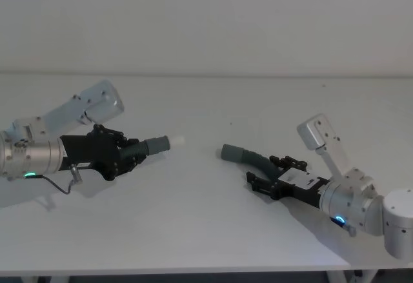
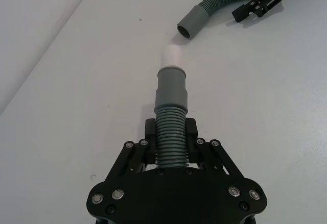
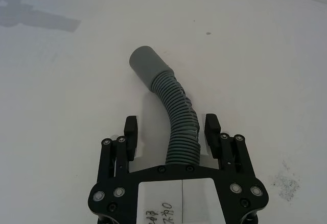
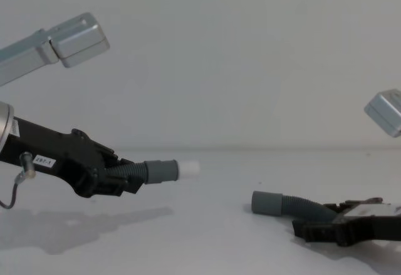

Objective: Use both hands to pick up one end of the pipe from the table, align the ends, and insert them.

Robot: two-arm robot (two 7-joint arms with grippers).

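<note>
We see a white table (image 1: pixel 193 231) with a robot arm reaching in from each side. On the left, the left gripper (image 1: pixel 126 155) is clamped on the ribbed part of the shorter hose piece (image 1: pixel 138 148). It holds the piece lifted above the table, and in the chest view a shadow falls on the surface below it. This piece points right, toward the middle of the scene. Its grey cuff (image 1: pixel 155 145) juts out beyond the gripper, and a white spigot (image 1: pixel 176 141) sticks out of that cuff.

On the right, a little nearer to us, the longer hose piece (image 1: pixel 253 157) lies curved on the table. Its smooth open cuff (image 1: pixel 230 152) faces left, toward the spigot. The two ends are apart, with bare table between them. The right gripper (image 1: pixel 266 171) sits low at the table with its jaws spread wide, one on each side of the ribbed end of this piece. One finger looks very close to the ribs; we cannot tell whether it touches.
</note>
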